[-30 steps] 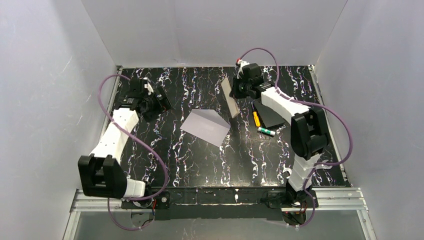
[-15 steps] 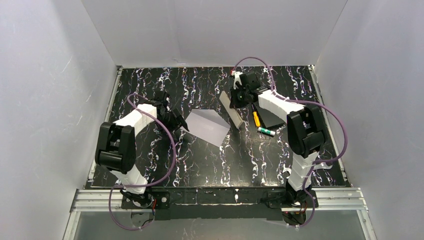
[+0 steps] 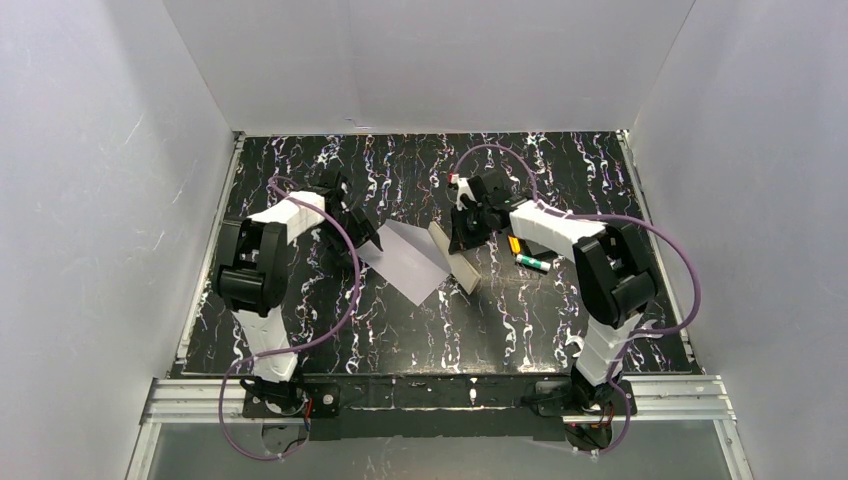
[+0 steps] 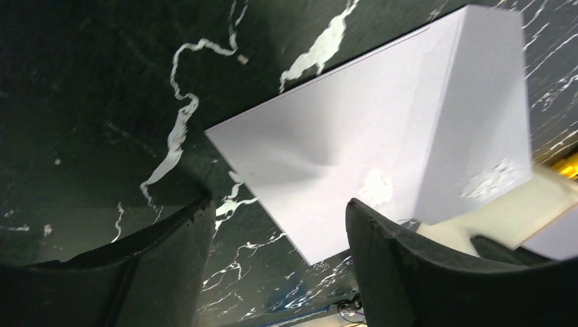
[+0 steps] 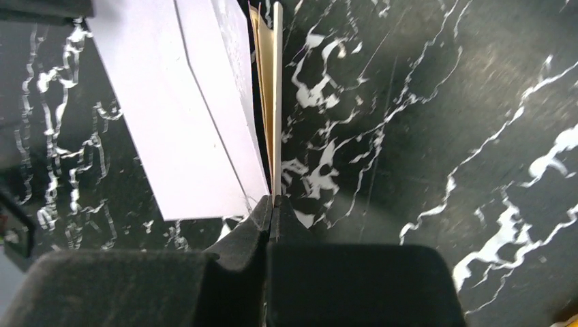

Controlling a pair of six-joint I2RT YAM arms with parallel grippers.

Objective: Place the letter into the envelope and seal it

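The pale lavender-white envelope [image 3: 412, 255] lies flat mid-table, its flap showing as a triangle [image 4: 382, 136]. My left gripper [image 3: 360, 228] hovers low at its left corner, open; the fingers [image 4: 163, 266] straddle the envelope's near corner [image 4: 279, 211] without pinching it. My right gripper [image 3: 462, 225] is shut on the cream-tan letter [image 3: 455, 262], which stands on edge against the envelope's right side. In the right wrist view the letter [image 5: 274, 102] is edge-on, clamped at my fingertips [image 5: 272, 201], right beside the envelope [image 5: 184, 116].
A yellow marker [image 3: 513, 243] and a white, green-tipped cylinder [image 3: 533, 263] lie right of the letter, under my right arm. White walls enclose the black marbled table [image 3: 400, 330] on three sides.
My left arm swung in from the far left to the envelope's left corner, its jaws narrowing. My right gripper carried the letter back toward me and slightly left, down to the envelope's right edge.
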